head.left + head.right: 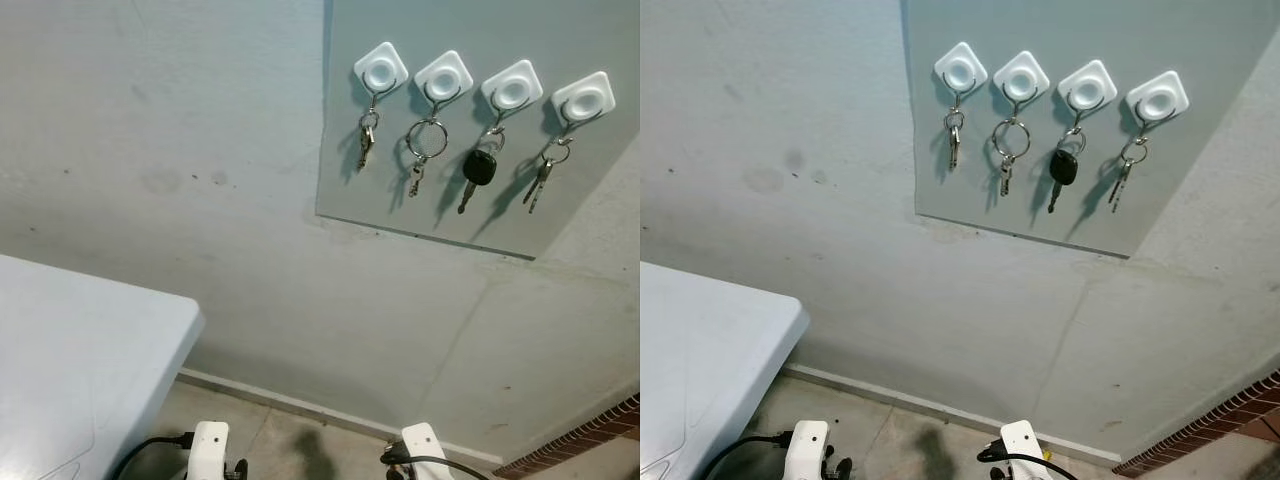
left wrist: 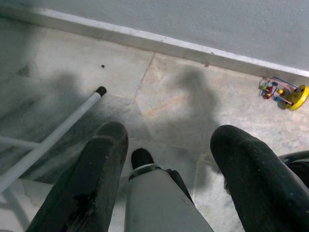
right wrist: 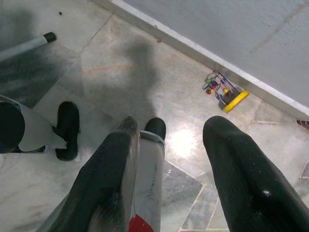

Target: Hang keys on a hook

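On the grey panel [image 1: 560, 200] fixed to the wall ahead of you, four white square hooks [image 1: 381, 70] sit in a row across it, and each one carries something. The hook nearest the panel's left edge holds a small set of keys [image 1: 366, 140]; the next holds a large ring with one key [image 1: 424, 148]; the third holds a black-headed car key [image 1: 477, 172]; the one nearest the right edge holds a pair of keys [image 1: 540, 180]. All four hang freely against the panel.

Your arms hang low, with both wrists just visible at the bottom of the head view. Your left hand [image 2: 166, 174] points down at the marble floor [image 2: 183, 101] with its fingers [image 2: 99, 179] spread wide and nothing between them. Your right hand [image 3: 166, 169] points down likewise, also wide apart and holding nothing.

A pale surface [image 1: 80, 350] stands to your left, its corner near the wall. On the floor by the skirting lies a small bead toy with a yellow base [image 3: 227, 92], and a white table leg with a black tip [image 2: 58, 133] stands near your left hand.
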{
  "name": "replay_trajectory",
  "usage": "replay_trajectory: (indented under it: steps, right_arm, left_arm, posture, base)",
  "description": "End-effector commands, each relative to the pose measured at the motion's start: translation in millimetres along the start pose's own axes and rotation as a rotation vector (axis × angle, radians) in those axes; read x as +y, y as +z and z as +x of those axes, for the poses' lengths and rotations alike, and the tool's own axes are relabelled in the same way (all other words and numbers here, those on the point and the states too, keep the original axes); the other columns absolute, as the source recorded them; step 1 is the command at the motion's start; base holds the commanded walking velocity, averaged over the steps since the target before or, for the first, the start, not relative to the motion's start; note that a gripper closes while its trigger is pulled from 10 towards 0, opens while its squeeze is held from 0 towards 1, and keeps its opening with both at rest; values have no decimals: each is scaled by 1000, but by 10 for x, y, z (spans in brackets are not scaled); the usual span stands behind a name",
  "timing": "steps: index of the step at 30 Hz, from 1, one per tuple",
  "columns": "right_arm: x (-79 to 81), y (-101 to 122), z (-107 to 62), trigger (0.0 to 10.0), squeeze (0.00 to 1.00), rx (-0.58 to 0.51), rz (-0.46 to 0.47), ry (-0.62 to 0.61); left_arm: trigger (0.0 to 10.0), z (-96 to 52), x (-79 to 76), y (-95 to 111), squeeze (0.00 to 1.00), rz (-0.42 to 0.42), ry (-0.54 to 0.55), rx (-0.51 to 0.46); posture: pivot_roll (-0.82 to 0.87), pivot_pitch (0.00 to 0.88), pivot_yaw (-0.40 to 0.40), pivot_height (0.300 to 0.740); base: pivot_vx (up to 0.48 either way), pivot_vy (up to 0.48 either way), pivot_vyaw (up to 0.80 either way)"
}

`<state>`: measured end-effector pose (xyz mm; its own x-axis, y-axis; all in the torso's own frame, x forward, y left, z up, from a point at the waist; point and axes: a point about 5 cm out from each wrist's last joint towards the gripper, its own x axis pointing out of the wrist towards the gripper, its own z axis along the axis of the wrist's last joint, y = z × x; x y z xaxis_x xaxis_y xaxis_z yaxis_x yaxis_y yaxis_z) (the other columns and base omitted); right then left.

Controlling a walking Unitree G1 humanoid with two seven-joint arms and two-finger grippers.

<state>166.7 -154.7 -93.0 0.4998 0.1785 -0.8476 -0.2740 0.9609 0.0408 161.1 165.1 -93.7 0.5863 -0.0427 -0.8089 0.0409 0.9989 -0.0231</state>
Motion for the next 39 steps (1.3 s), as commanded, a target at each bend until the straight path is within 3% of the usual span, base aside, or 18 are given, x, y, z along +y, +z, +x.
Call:
replay_trajectory:
  steps: [1, 11, 18, 24, 29, 39]
  right_arm:
    - [-19, -5, -2, 10000, 0, 7, 7, -9]
    - [-26, -9, -4, 10000, 0, 10, 4, -12]
    - [-39, -15, -8, 10000, 0, 14, -19, -15]
    - [-43, -16, -9, 10000, 0, 13, -22, -15]
    - [-50, -21, -11, 10000, 0, 15, -24, -17]
    - [-67, -24, -16, 10000, 0, 7, -20, -30]
  left_arm:
    - [10000, -5, 41, -3, 0, 1, 11, 2]
    - [10000, -3, 33, 13, 0, -49, 9, -16]
    - [10000, 0, 23, 13, 0, -2, 0, -7]
    - [10000, -5, 29, -6, 0, -7, 5, -3]
    - [10000, -7, 30, -18, 0, -45, 14, -1]
    - [10000, -10, 28, -46, 0, -34, 21, 19]
  posture:
    - [-140, 0, -3, 740]
    - [-139, 0, -6, 740]
    - [-140, 0, -15, 707]
    - [-140, 0, -15, 678]
    - [-136, 0, -20, 658]
    - [-136, 0, -24, 649]
  base:
    - [0, 0, -550]
    - [0, 0, -526]
    - [0, 0, -455]
    - [0, -480, -454]
    - [0, 0, -454]
    - [0, 0, 0]
